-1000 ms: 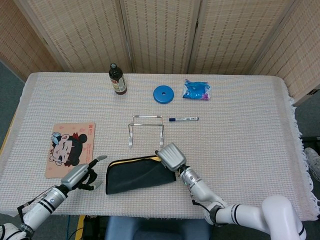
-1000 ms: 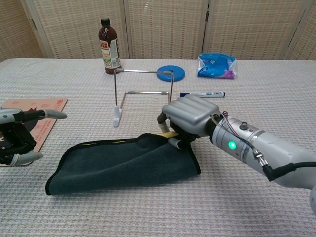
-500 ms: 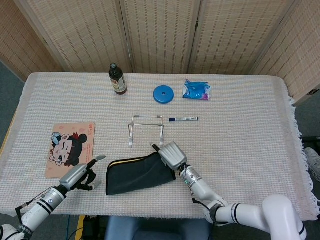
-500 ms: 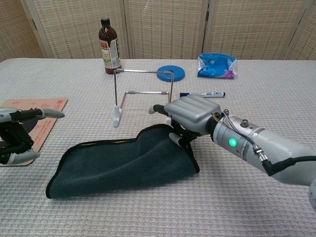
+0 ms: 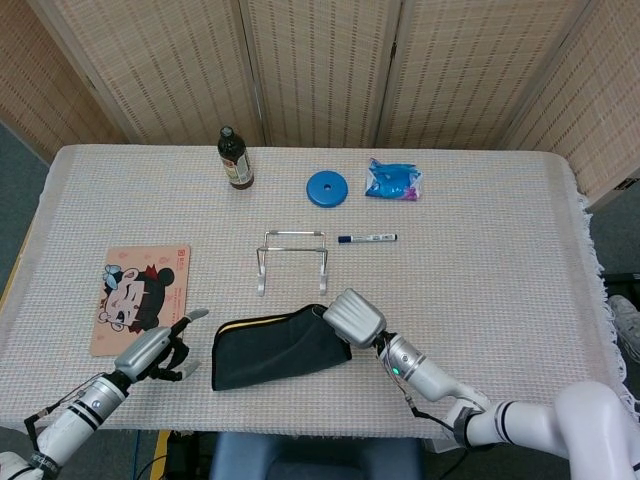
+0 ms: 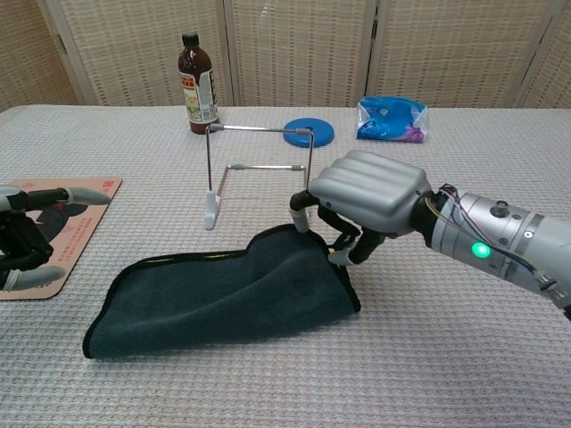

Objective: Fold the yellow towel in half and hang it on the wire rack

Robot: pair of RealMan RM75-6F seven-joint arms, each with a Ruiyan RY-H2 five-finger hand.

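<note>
Hovering right hand seemingly touches folded towel.

The cloth-covered worktop carries a folded towel, wire rack, bottle, blue disc, marker, blue packet — and a cartoon board.

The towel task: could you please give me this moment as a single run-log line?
towel: folded, flat on table | rack: bare | right hand: over towel's right edge, grip unclear | left hand: open, by left edge

Right hand: released folded towel, lifted. Towel's yellow edge: partly visible. Left hand: drew slightly left.
</note>
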